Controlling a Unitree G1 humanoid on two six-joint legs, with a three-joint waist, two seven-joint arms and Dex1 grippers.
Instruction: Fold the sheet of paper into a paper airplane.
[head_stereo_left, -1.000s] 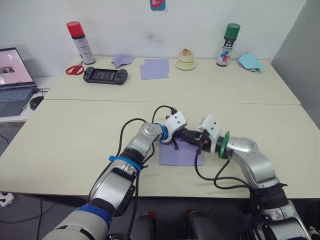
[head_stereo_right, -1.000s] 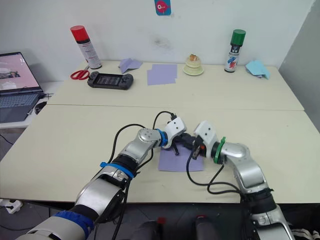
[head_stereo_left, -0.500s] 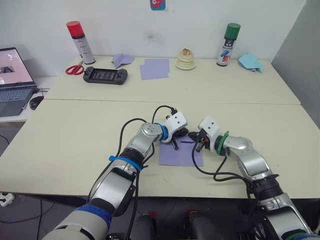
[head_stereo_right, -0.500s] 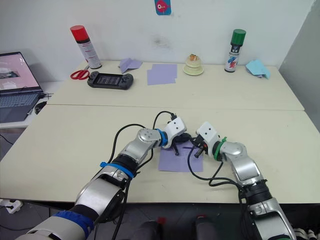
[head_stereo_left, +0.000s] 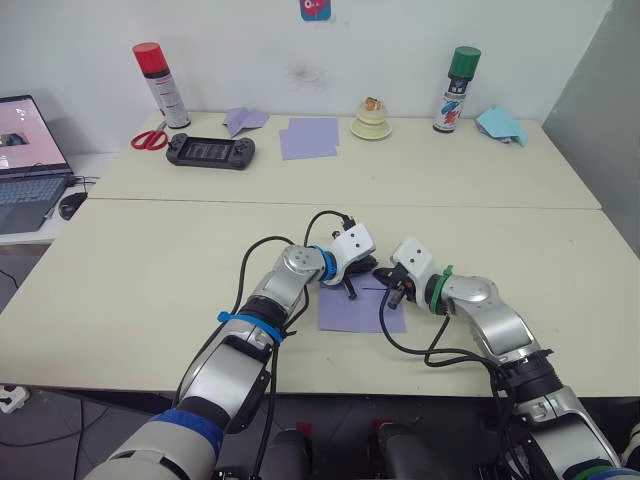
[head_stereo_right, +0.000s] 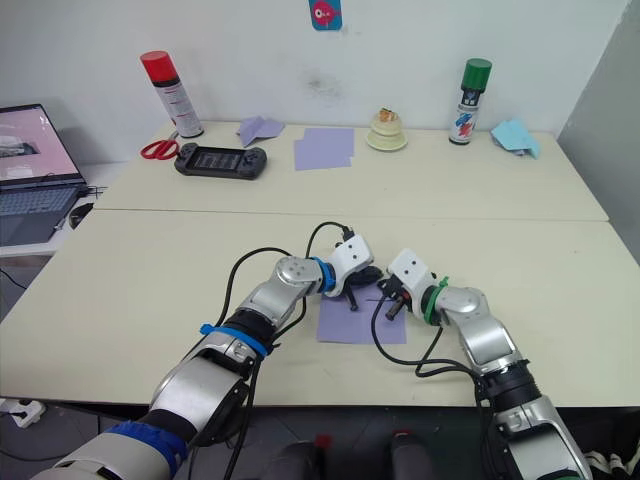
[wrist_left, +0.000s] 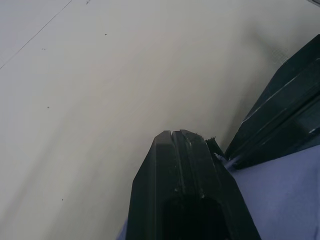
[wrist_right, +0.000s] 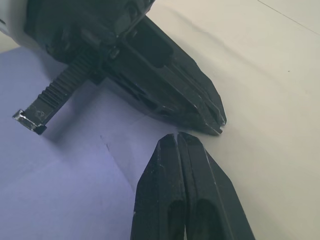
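Sheet of paper (head_stereo_left: 362, 311) flat on table (head_stereo_left: 150, 290) | no writing legible

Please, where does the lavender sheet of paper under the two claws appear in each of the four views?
Left eye view: the sheet of paper lies flat near the table's front edge, below both claws.
Right eye view: same sheet, just below centre.
Left wrist view: a lavender patch beside the left claw.
Right wrist view: a creased lavender surface beside the right claw.
Shared landmark: the left claw's shut black fingertips, at the sheet's far edge.
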